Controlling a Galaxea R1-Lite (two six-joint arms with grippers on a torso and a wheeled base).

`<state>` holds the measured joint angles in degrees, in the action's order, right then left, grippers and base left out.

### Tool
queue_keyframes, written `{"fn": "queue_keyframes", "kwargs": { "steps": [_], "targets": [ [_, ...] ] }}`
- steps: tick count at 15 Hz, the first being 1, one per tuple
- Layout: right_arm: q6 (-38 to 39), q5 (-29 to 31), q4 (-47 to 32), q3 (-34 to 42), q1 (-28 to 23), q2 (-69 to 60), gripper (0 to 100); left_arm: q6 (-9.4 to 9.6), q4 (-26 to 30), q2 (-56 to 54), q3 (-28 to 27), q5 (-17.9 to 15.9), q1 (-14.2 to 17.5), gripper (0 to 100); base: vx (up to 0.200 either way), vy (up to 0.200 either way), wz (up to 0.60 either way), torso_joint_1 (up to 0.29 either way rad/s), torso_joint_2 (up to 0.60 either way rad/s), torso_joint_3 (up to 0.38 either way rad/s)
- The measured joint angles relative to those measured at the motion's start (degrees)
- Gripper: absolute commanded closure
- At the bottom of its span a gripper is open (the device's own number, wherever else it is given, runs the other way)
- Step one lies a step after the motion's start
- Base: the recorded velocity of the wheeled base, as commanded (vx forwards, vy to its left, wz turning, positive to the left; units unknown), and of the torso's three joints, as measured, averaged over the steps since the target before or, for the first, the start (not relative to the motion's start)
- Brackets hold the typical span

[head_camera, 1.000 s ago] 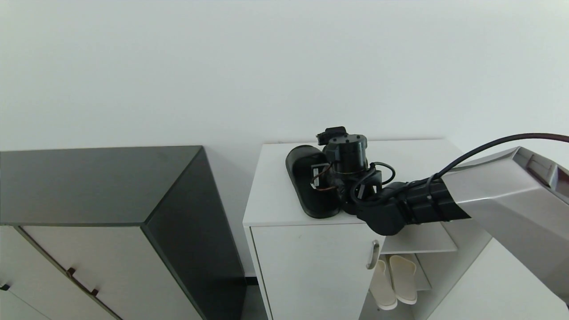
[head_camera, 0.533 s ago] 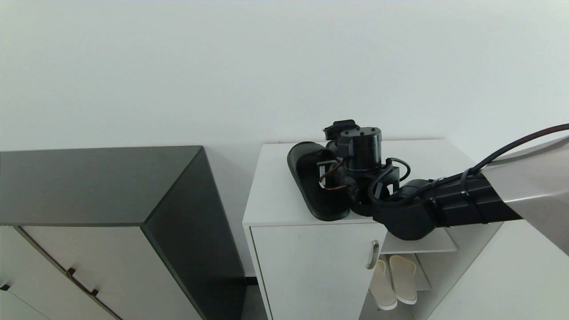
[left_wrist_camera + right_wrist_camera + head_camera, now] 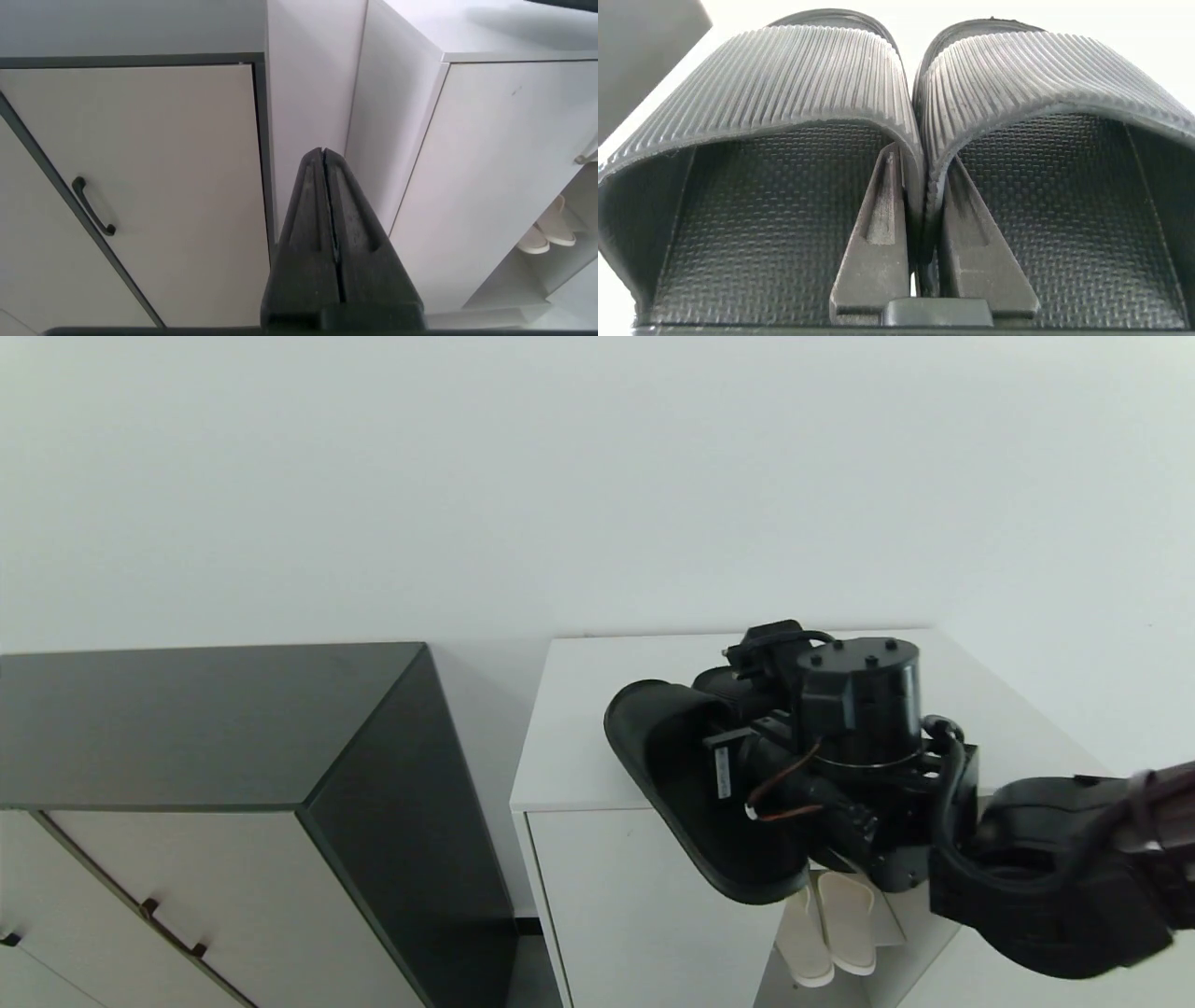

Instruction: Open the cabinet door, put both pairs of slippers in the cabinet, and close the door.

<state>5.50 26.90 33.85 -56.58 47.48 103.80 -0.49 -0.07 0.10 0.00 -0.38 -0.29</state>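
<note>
Black slippers [image 3: 672,775], in R jaws, now off cabinet top [image 3: 569,756]

Black slippers [image 3: 813,93]: matt, rubbery look; straps finely ribbed, footbeds stippled. Right gripper [image 3: 921,173], fingers [image 3: 878,243]: smooth matt dark plastic. White cabinet [image 3: 579,747]: smooth matt top and door, laminate-like. Dark cabinet [image 3: 205,719]: smooth top with a faint sheen. White slippers [image 3: 845,919]: smooth, matt, foam-like.

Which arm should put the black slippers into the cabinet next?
Right, probably. The right gripper pinches both black slippers, close to the open cabinet where the white slippers sit. The left gripper is shut, holding nothing.
</note>
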Motion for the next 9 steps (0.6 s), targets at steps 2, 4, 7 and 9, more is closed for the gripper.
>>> {"fn": "queue_keyframes", "kwargs": {
  "steps": [2, 4, 7, 9],
  "targets": [
    [1.2, -3.1, 1.6, 4.6, 0.5, -3.5, 100, 0.11, 0.0, 0.0, 0.0, 0.2, 0.0, 100, 0.000, 0.000, 0.00, 0.000, 0.00, 0.000],
    [1.3, -3.3, 1.7, 6.3, 0.5, -5.0, 100, 0.16, 0.0, 0.0, 0.0, 0.2, 0.0, 100, 0.000, 0.000, 0.00, 0.000, 0.00, 0.000],
    [1.2, -3.1, 1.8, 7.4, 0.6, -6.1, 100, 0.06, 0.0, 0.0, 0.0, 0.2, 0.0, 100, 0.000, 0.000, 0.00, 0.000, 0.00, 0.000],
    [1.1, -2.9, 1.8, 7.9, 0.6, -6.4, 100, 0.06, 0.0, 0.0, 0.0, 0.2, 0.0, 100, 0.000, 0.000, 0.00, 0.000, 0.00, 0.000]
  ]
}}
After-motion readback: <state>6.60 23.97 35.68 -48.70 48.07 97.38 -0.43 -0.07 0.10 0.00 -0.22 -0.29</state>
